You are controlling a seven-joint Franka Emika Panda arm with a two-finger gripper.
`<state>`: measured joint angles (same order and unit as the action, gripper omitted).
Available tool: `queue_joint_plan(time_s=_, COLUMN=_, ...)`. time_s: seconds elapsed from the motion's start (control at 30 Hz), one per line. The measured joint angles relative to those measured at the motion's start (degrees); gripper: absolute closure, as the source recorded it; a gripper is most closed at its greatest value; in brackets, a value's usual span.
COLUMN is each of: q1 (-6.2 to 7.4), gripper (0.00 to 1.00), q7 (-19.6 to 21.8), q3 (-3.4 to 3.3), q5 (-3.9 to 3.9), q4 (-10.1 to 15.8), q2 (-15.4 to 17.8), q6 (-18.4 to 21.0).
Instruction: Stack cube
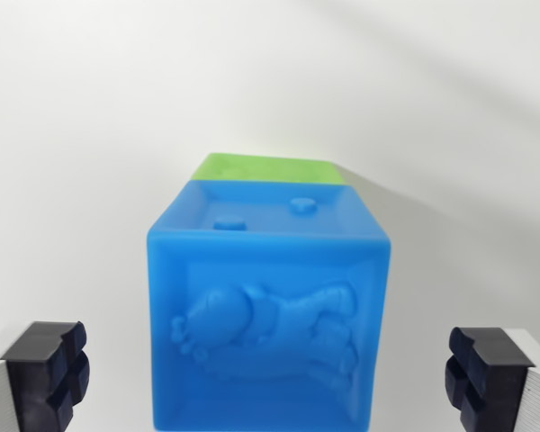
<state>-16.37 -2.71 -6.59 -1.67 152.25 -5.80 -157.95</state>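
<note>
- Wrist view: I am looking at a bright blue moulded plastic cube that sits at the centre of the frame, on a green cube on a plain white tabletop. Its facing side carries a raised figure in relief, and the face above it has a sunken panel with two small studs.
- Underneath it, the green plastic cube shows only as a strip along the blue one's far edge. They are touching.
- My gripper is spread wide, holding nothing. One dark ribbed pad sits low at the wrist view's left and the other low at the right, each well clear of the blue cube's sides, with the cube between them.
- Handling, as I judge it: the blue cube looks hollow and light, with stiff walls that might give a little under a hard squeeze. The glossy surface could be slippery.
- I would take hold across the left and right sides, low to mid height, pads flat on the rims rather than on any relief.
- Nothing else is in sight. The only obstacle I see is the green cube underneath, which a careless approach could nudge.
</note>
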Motion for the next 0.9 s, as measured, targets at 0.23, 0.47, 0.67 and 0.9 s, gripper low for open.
queue_joint_plan(time_s=0.23, q1=-0.06, gripper=0.00, q7=0.9, q3=-0.12, q5=1.22, q4=0.1, q2=4.0, q6=3.7)
queue_joint_plan(time_s=0.47, q1=-0.18, gripper=0.00, q7=1.6, q3=-0.13, q5=2.21, q4=0.1, q2=8.7, q6=8.4)
queue_joint_plan(time_s=0.67, q1=-0.27, gripper=0.00, q7=2.1, q3=-0.13, q5=2.81, q4=-0.5, q2=12.5, q6=12.7)
queue_joint_plan(time_s=0.9, q1=-0.31, gripper=0.00, q7=2.5, q3=-0.13, q5=3.36, q4=-1.6, q2=16.6, q6=17.9)
